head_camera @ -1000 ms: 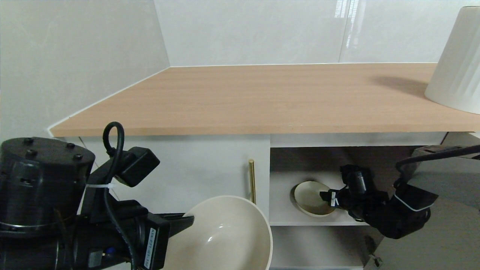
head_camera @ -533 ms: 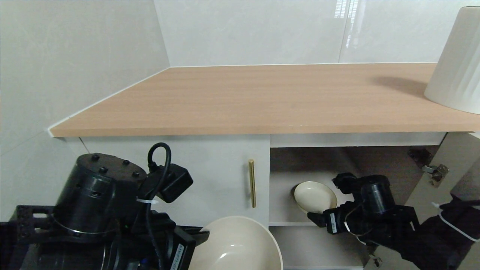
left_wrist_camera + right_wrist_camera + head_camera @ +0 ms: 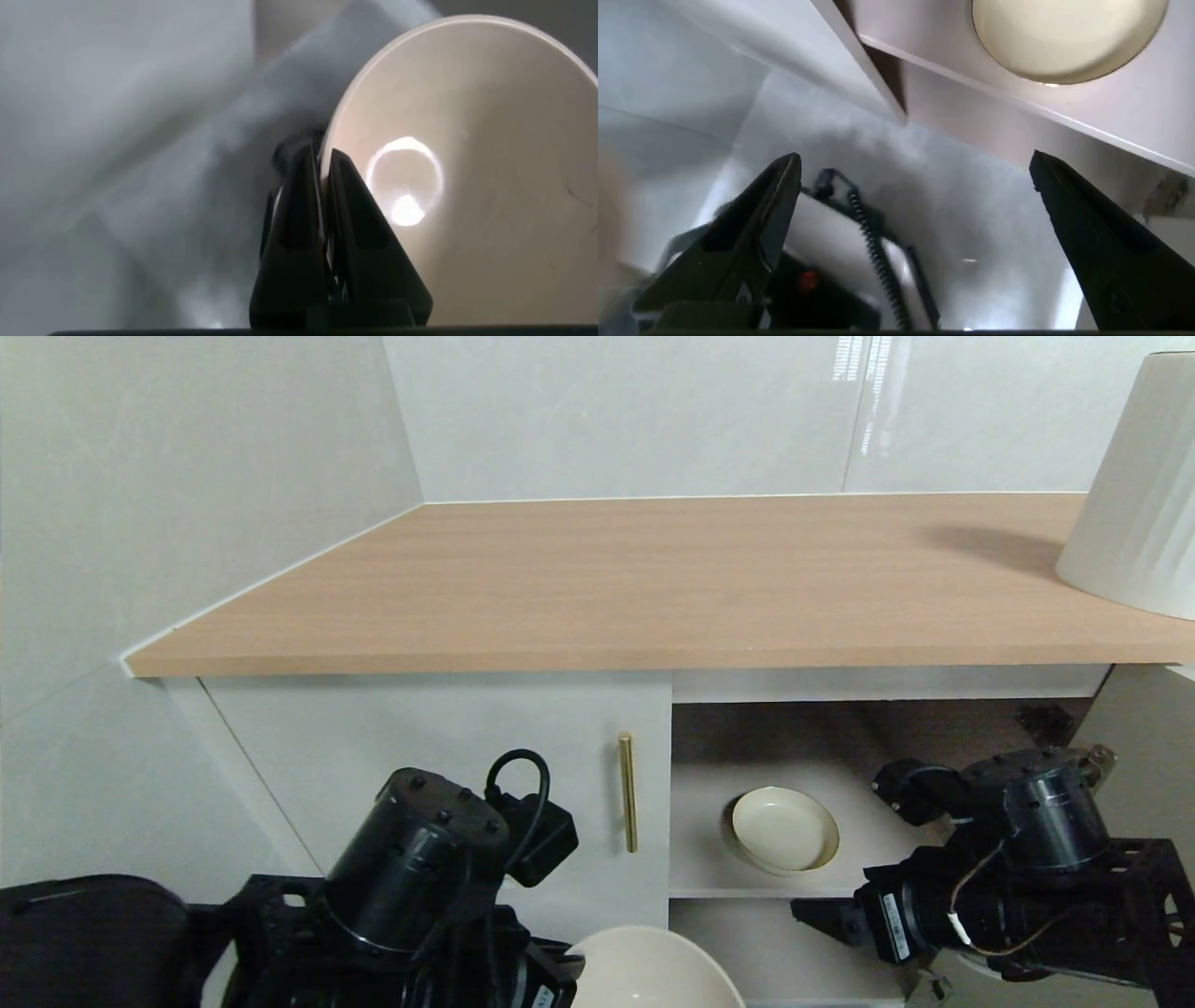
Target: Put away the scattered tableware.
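Note:
A small cream plate (image 3: 784, 829) lies on the upper shelf (image 3: 695, 859) of the open cabinet; it also appears in the right wrist view (image 3: 1064, 37). My right gripper (image 3: 820, 919) (image 3: 920, 233) hangs open and empty just outside the cabinet, above and in front of the plate. A large cream bowl (image 3: 653, 975) (image 3: 467, 168) is low in front of the closed left door. My left gripper (image 3: 565, 975) (image 3: 322, 182) is shut on its rim, one finger inside and one outside.
The wooden countertop (image 3: 653, 579) above is bare except for a white lampshade (image 3: 1134, 485) at far right. A brass handle (image 3: 627, 791) marks the closed left door. The right door (image 3: 1153, 728) stands open. A lower shelf (image 3: 747, 952) lies beneath the plate.
My right gripper has drawn back out of the cabinet and up, leaving the plate on the shelf. The left arm has carried the bowl rightward and lower.

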Tool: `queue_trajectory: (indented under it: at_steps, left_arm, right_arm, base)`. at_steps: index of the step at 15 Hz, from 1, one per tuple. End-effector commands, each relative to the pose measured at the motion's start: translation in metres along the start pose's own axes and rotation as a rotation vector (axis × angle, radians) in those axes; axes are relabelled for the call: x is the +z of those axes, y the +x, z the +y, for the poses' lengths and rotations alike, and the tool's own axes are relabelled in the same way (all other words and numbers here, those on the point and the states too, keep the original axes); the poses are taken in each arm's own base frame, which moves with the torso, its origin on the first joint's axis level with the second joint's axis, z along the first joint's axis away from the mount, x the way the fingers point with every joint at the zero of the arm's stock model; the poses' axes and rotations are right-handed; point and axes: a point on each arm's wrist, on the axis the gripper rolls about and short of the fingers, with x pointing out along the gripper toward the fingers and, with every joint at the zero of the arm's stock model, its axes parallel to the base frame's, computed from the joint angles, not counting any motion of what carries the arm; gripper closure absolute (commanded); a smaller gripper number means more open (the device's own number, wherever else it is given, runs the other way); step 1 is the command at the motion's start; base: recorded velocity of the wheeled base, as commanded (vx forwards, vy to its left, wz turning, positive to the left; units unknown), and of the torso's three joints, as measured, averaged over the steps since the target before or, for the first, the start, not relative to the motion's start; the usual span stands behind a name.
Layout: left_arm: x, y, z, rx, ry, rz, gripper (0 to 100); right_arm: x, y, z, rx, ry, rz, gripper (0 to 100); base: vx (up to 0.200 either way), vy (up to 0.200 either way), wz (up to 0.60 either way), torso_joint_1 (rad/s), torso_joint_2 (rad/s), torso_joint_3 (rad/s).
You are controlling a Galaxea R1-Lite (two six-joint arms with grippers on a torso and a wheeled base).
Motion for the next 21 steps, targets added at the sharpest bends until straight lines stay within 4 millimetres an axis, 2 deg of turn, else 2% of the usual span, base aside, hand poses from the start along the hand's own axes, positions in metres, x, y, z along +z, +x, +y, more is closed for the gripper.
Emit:
queue_trajectory:
  at_steps: [1,4,6,10,17,21]
  left_arm:
    - [0.005,0.032,-0.002,0.021,0.027,0.011,100]
    - [0.014,0.054,-0.002,0.135,0.099,0.008,100]
    - [0.026,0.065,-0.007,0.161,0.117,-0.036,100]
    - [0.035,0.065,-0.023,0.180,0.130,-0.132,100]
    - [0.039,0.059,-0.023,0.196,0.121,-0.174,100]
    - [0.038,0.060,-0.026,0.190,0.127,-0.172,100]
  right_arm:
    - [0.024,-0.025,0.008,0.028,0.037,-0.083,0]
    - [0.033,-0.036,0.011,0.024,0.081,-0.041,0]
    - [0.031,-0.037,0.026,0.073,0.092,0.000,0]
    - [0.021,-0.018,0.037,0.090,0.075,0.082,0]
    - [0.012,0.012,0.038,0.074,0.073,0.145,0]
    - [0.012,0.016,0.039,0.074,0.107,0.137,0]
  base:
    - [0.000,0.000,0.00,0.000,0.00,0.000]
    - [0.000,0.000,0.00,0.000,0.00,0.000]
    - [0.000,0.000,0.00,0.000,0.00,0.000]
    - [0.000,0.000,0.00,0.000,0.00,0.000]
    - [0.000,0.000,0.00,0.000,0.00,0.000]
    - [0.000,0.000,0.00,0.000,0.00,0.000]
